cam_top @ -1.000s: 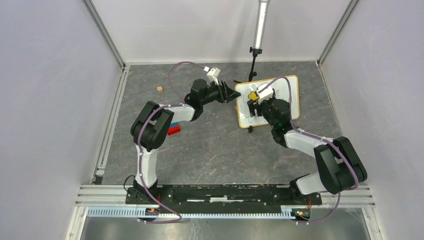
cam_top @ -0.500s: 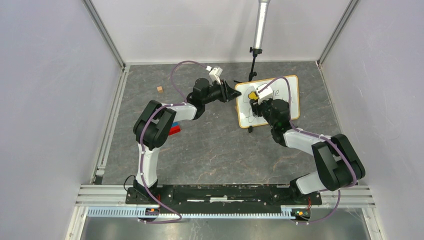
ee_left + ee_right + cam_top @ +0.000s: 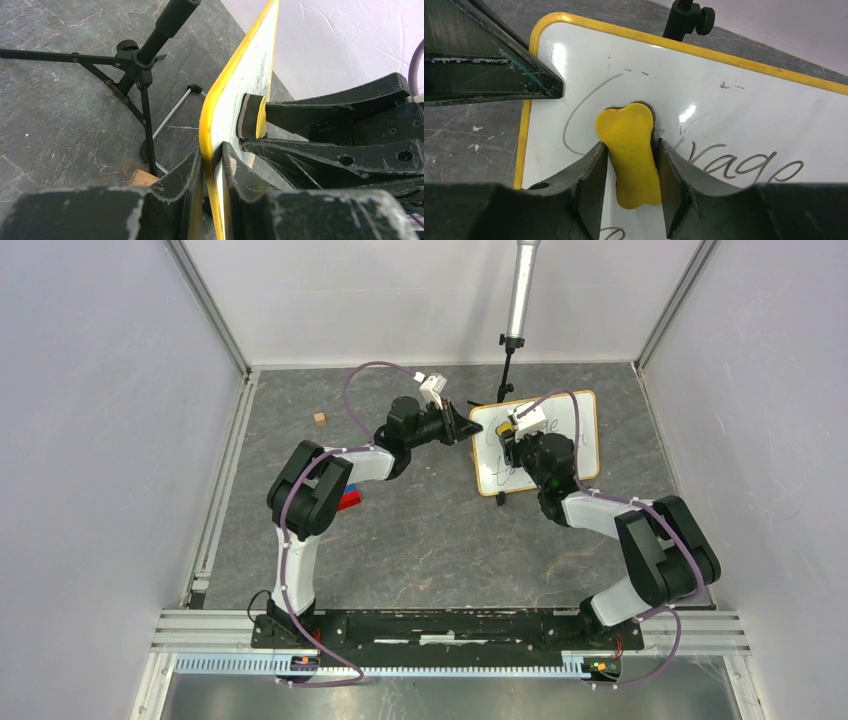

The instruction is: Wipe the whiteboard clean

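Note:
The whiteboard [image 3: 575, 430] has a yellow frame and stands tilted on the table, with dark handwriting on it. My left gripper [image 3: 468, 428] is shut on its left edge; in the left wrist view the fingers [image 3: 212, 155] pinch the yellow rim of the whiteboard [image 3: 252, 70]. My right gripper [image 3: 513, 435] is shut on a yellow bone-shaped eraser [image 3: 626, 130], pressed flat on the whiteboard [image 3: 734, 120] near its upper left, over a big curved stroke. The eraser's dark pad [image 3: 247, 116] touches the surface. Written letters [image 3: 744, 162] lie to the eraser's right.
A black tripod stand [image 3: 505, 370] is just behind the board's left corner and shows in the left wrist view [image 3: 142, 60]. A small wooden cube [image 3: 320, 418] and red and blue blocks [image 3: 348, 498] lie to the left. Grey walls enclose the table.
My right gripper has closed in around the eraser. My left gripper has just closed on the board's edge and has barely shifted.

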{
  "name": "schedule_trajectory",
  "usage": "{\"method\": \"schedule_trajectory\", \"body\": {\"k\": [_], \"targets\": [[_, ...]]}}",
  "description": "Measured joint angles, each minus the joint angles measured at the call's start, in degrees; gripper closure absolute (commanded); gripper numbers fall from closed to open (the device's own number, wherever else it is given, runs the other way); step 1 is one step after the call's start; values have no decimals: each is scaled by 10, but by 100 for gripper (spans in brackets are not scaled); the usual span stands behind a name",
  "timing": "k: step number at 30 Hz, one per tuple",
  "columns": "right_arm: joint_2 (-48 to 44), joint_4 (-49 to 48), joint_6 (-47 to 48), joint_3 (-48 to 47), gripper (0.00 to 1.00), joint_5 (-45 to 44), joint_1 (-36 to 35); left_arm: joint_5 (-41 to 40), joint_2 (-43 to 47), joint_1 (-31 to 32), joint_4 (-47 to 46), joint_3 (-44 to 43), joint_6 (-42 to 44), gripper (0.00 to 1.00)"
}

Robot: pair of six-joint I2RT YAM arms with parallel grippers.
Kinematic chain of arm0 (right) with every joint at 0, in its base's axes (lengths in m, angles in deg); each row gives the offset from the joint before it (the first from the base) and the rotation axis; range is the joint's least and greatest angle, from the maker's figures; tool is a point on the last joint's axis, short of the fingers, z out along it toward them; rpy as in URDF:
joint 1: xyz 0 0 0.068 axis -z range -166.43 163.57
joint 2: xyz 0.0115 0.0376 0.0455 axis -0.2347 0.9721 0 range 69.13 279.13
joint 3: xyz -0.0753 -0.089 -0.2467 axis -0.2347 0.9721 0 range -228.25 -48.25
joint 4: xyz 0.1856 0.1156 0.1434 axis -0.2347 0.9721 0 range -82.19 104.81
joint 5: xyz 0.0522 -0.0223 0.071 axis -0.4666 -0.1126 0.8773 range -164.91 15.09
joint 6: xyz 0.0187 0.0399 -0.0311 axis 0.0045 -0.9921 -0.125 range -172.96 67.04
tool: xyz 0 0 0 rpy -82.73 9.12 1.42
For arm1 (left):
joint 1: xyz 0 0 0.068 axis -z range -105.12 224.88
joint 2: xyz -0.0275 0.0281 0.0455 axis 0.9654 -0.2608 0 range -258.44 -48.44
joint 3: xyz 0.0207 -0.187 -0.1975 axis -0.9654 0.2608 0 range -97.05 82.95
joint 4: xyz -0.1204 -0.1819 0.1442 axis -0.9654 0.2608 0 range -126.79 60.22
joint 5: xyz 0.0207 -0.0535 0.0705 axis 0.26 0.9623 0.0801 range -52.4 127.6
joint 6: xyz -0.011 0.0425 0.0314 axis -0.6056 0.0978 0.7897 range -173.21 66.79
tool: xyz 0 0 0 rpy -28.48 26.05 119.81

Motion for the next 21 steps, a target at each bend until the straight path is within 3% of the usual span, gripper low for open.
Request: {"method": "schedule_trajectory", "body": {"k": [2, 8, 21], "targets": [[6, 0, -5, -5, 67, 0, 2, -1, 0, 0, 3, -2, 0, 85], [8, -4, -26, -8, 71, -10, 2, -5, 0, 1, 31, -15, 2, 97], [83, -18, -72, -114, 76, -145, -82, -20, 0, 1, 66, -31, 25, 98]]}}
